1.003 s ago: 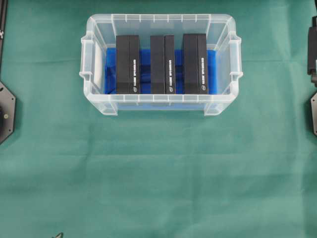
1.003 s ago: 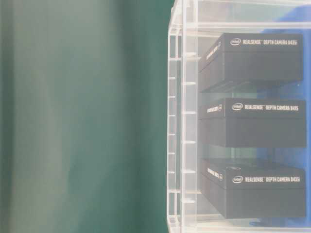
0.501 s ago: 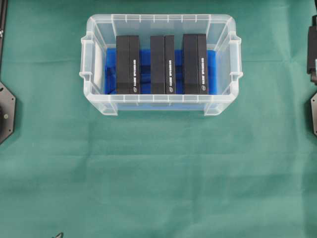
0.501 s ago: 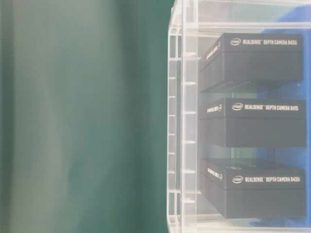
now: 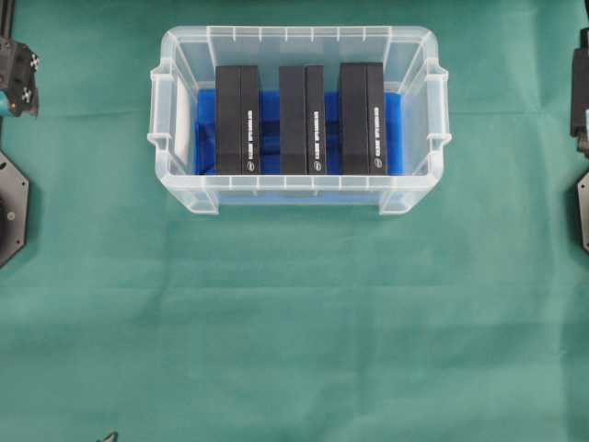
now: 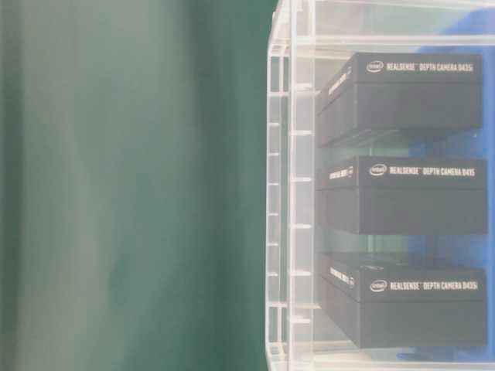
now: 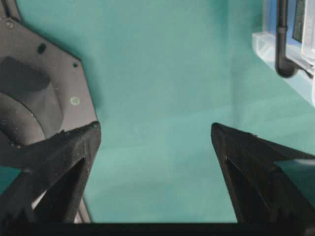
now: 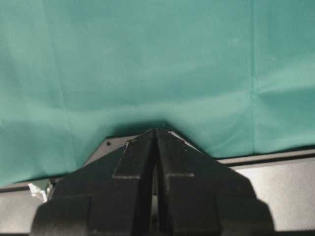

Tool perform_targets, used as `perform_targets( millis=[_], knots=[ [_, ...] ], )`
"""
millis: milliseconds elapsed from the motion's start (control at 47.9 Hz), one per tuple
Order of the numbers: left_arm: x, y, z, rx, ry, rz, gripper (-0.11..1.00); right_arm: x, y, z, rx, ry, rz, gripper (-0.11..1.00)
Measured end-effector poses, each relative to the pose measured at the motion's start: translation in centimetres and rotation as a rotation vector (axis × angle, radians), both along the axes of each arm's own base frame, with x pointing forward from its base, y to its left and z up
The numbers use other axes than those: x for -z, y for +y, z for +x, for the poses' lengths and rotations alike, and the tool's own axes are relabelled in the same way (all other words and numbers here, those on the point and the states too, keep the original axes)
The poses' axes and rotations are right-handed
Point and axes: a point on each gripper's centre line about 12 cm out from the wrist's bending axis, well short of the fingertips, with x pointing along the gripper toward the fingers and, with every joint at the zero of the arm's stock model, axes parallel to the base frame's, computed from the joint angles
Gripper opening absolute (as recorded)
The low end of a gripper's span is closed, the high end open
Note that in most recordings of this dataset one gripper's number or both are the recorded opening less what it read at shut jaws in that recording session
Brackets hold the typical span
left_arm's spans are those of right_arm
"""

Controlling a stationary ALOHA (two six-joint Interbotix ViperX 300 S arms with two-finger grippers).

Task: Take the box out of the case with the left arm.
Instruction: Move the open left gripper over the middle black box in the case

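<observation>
1. The left arm's black gripper point(image 7: 153, 135) stands with its fingers spread wide and nothing between them, only the green cloth point(image 7: 157, 73) below. In the overhead view just a corner of that arm shows at the frame's edge.
2. The large clear plastic case point(image 5: 299, 195) with the ribbed rim and blue lining lies off to the gripper's right and ahead of it, well apart; only its corner point(image 7: 290, 59) shows in the left wrist view.
3. Three black rectangular boxes stand on edge in the case, side by side with narrow gaps. The nearest to the gripper is the left-hand black box point(image 5: 237, 120); then come the middle box point(image 5: 303, 120) and the far box point(image 5: 363, 120).
4. The right arm's black gripper point(image 8: 155, 162) has its fingers pressed together on nothing and sits over the cloth, away from the case.
5. Risks, as I judge them:
   - The gaps between boxes look tight, so a finger coming down off-line could land on a box top or push a neighbour over.
   - The case wall stands close beside the nearest box; a wide-spread finger could catch the rim and drag the light case.
   - A smooth box pinched near one end might tilt and slip on the lift.
6. Hard to make out: the task does not say which box is meant; the table-level view cuts off most of the case.
</observation>
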Motion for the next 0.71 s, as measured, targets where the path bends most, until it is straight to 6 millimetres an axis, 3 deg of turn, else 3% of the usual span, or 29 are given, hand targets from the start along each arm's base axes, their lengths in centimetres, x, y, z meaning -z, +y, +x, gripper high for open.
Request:
perform_targets(
  millis=[710],
  knots=[
    [0.1, 0.05, 0.64, -0.028, 0.005, -0.015, 0.98, 0.0, -0.02, 0.0, 0.006, 0.0, 0.0, 0.0]
  ],
)
